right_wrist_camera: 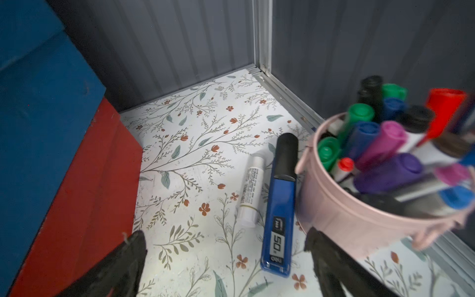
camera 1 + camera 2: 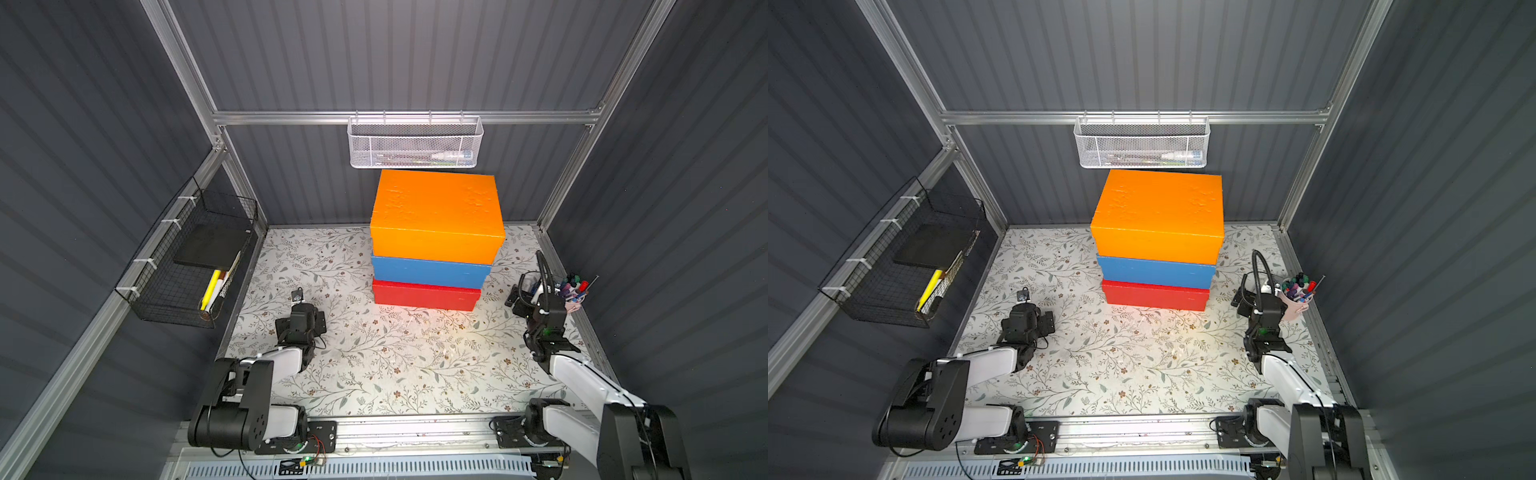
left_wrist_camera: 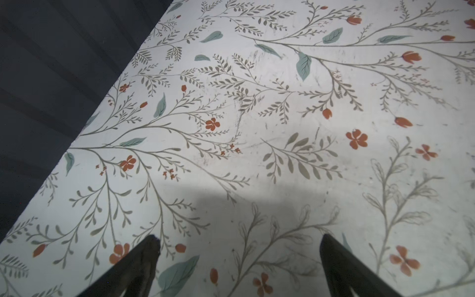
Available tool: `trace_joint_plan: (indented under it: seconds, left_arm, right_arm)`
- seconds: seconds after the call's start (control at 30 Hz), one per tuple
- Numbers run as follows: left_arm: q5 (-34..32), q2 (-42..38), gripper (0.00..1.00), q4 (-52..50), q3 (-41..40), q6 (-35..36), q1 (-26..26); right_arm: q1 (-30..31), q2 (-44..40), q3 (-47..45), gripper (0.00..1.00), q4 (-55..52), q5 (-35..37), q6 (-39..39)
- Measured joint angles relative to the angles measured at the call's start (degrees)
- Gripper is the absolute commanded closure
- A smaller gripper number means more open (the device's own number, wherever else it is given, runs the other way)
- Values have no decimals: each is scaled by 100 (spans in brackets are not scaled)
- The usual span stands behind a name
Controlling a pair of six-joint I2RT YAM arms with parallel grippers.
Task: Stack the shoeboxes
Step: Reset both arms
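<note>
At back-centre of floral-print bench [image 2: 374,365], orange cardboard shoebox [image 2: 436,208] tops blue cardboard shoebox [image 2: 430,272] on red cardboard shoebox [image 2: 424,296], long axes side to side. Stack sits between the hands; right hand [image 1: 223,236] nearer, spread wide, empty; left hand [image 3: 237,241] likewise spread, empty.

Ahead of the right gripper [image 1: 225,234], the blue case [image 1: 279,205] reads "50" — print on the white tube [image 1: 250,190] is illegible.
</note>
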Motion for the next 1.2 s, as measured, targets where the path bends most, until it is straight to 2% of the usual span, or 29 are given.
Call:
trace_joint_plan:
  seconds: [0.17, 0.3, 0.57, 1.2]
  left_arm:
    - [214, 769, 1, 1060, -59, 201, 98]
    - [490, 1611, 1, 1788, 337, 278, 168]
    - [1104, 1764, 1, 1781, 511, 289, 391]
    - [1189, 1764, 1, 1744, 538, 289, 391]
  right_arm:
    - [131, 1049, -44, 1, 1161, 9, -389]
    - [131, 1856, -101, 1, 1945, -188, -511]
    - [131, 2809, 42, 1, 2771, -619, -730]
    - [136, 2647, 170, 1, 2616, -632, -737]
